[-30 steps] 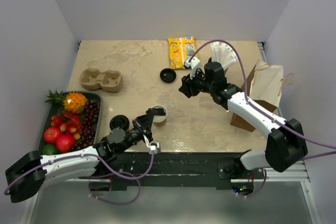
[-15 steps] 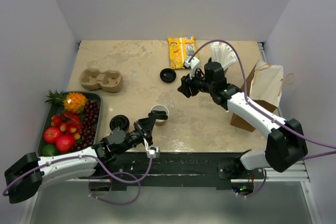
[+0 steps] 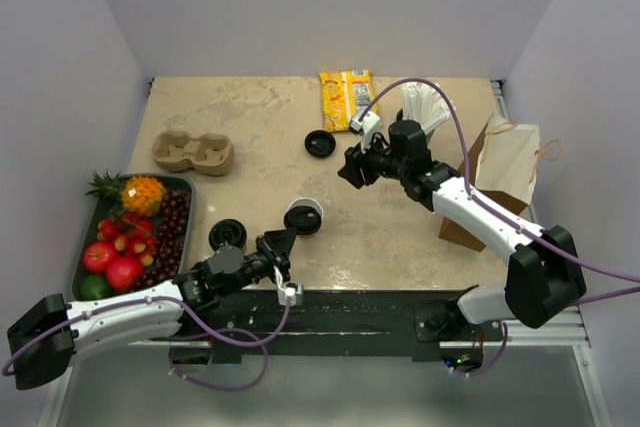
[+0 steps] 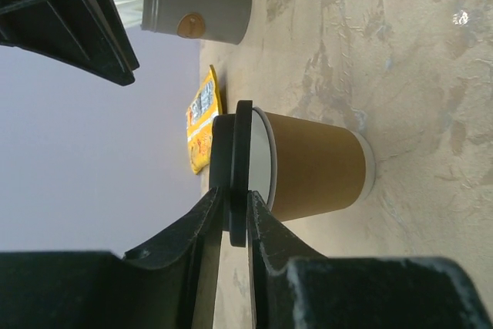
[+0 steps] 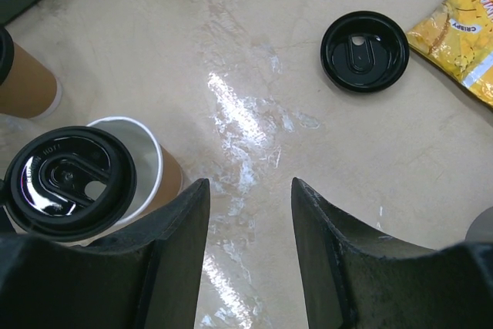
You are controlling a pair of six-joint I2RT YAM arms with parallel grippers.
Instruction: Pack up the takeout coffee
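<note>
A kraft-brown paper cup (image 4: 316, 163) stands near the front middle of the table, its white rim (image 3: 299, 206) showing past a black lid (image 3: 304, 220). My left gripper (image 3: 291, 233) is opening at that lid's edge (image 4: 240, 167), letting it go flat over the cup mouth, off-centre toward the near side (image 5: 69, 182). A second cup with its lid on (image 3: 227, 235) stands to the left. A loose black lid (image 3: 320, 143) lies farther back. My right gripper (image 3: 347, 169) hangs open above bare table (image 5: 249, 186), holding nothing.
A moulded cardboard carrier (image 3: 192, 152) sits at the back left, with a tray of fruit (image 3: 92, 209) in front of it. A yellow snack bag (image 3: 345, 97), a grey cup of straws (image 3: 425, 107) and a brown paper bag (image 3: 505, 172) stand at the back and right.
My left gripper has carried the black lid over the open cup, so it now covers most of the mouth. The right arm has not moved.
</note>
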